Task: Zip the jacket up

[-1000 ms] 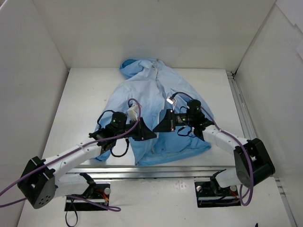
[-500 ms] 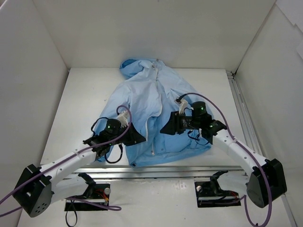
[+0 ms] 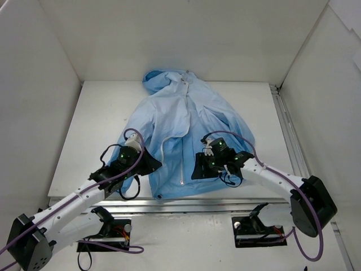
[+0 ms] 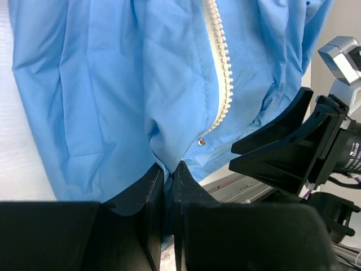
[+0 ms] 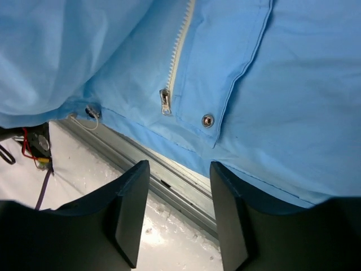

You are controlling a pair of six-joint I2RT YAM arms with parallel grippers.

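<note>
The light-blue jacket [image 3: 180, 121] lies flat on the white table with its hood at the far end and its hem at the near edge. Its white zipper [image 3: 163, 151] runs down the front, and the slider [image 5: 165, 101] sits low near the hem, beside a metal snap [image 5: 208, 119]. My left gripper [image 3: 153, 165] is shut on a fold of the jacket's hem [image 4: 168, 169], left of the zipper teeth [image 4: 221, 73]. My right gripper [image 3: 196, 169] is open and empty just above the hem, right of the slider, with its fingers [image 5: 134, 203] over the table edge.
An aluminium rail [image 3: 197, 203] runs along the table's near edge, under the hem [image 5: 169, 180]. White walls close in the left, back and right sides. A drawstring end [image 5: 90, 112] hangs at the hem. The right gripper shows in the left wrist view [image 4: 282, 147].
The right arm has drawn back toward the near edge. The left gripper has pulled the hem left, so the jacket's lower front lies flatter. The right gripper has dropped to the hem.
</note>
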